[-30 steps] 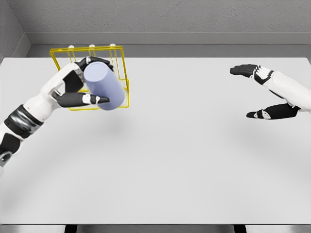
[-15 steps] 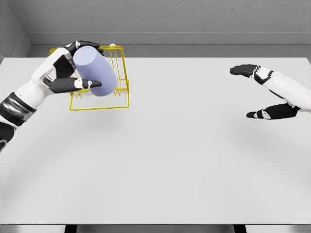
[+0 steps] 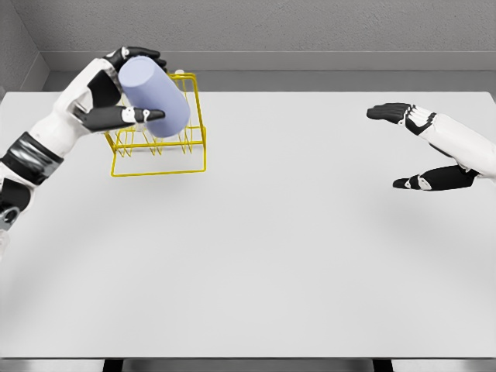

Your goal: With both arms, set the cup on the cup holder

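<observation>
A pale lavender cup (image 3: 153,96) hangs tilted above the yellow wire cup holder (image 3: 159,161) at the table's far left. My left hand (image 3: 128,84) is shut on the cup, fingers over its top and thumb under its side. The holder's upright pegs show below and right of the cup. My right hand (image 3: 415,147) hovers open over the right side of the table, palm facing left, holding nothing.
The white table (image 3: 271,248) stretches across the view, with a grey wall behind its far edge. The holder stands near the back left corner.
My left hand has lifted the cup up and toward the back, from in front of the holder to above it. The right arm has not moved.
</observation>
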Tool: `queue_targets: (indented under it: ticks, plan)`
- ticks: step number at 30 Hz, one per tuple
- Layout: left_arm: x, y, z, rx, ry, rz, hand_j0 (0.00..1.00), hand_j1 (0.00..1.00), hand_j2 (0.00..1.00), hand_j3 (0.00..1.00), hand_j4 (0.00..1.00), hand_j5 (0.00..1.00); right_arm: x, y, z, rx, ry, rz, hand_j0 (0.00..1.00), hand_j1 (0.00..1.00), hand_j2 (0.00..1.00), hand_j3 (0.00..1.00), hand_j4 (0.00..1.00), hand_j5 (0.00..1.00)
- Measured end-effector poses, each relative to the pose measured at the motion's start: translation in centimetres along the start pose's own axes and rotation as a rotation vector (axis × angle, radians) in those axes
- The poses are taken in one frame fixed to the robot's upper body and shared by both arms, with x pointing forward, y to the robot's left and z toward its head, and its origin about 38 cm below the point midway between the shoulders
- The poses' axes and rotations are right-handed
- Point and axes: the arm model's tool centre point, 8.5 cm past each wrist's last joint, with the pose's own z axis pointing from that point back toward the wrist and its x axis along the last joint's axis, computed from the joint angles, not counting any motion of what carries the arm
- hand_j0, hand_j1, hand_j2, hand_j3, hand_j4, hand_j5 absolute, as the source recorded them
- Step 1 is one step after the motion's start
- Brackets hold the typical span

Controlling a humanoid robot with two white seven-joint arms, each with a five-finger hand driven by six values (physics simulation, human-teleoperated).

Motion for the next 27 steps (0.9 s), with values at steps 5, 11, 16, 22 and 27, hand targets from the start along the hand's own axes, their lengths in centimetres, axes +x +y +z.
queue_targets:
  ticks: [5, 11, 16, 22, 27]
  plan:
    - [-0.3, 0.2, -0.8, 0.007, 0.0, 0.006, 0.65, 0.65, 0.65, 0.65, 0.65, 0.65, -0.1, 0.0, 0.0, -0.001, 0.002, 0.0, 1.0, 1.0, 1.0, 1.0, 1.0, 1.0]
    - [-1.3, 0.2, -1.0, 0.017, 0.019, 0.016, 0.65, 0.65, 0.65, 0.65, 0.65, 0.65, -0.1, 0.0, 0.1, 0.0, 0.005, -0.002, 1.0, 1.0, 1.0, 1.0, 1.0, 1.0]
    - [-1.4, 0.5, -1.2, 0.025, 0.019, 0.016, 0.65, 0.65, 0.65, 0.65, 0.65, 0.65, -0.2, 0.0, 0.1, 0.0, 0.006, -0.003, 1.0, 1.0, 1.0, 1.0, 1.0, 1.0]
    - [-1.6, 0.7, -1.3, 0.033, 0.023, 0.02, 0.66, 0.66, 0.66, 0.66, 0.66, 0.66, -0.2, 0.0, 0.1, 0.0, 0.006, -0.003, 1.0, 1.0, 1.0, 1.0, 1.0, 1.0]
    - [-2.0, 0.6, -1.3, 0.033, 0.031, 0.022, 0.75, 0.75, 0.75, 0.75, 0.75, 0.75, -0.2, 0.1, 0.1, 0.0, 0.006, -0.003, 1.0, 1.0, 1.0, 1.0, 1.0, 1.0]
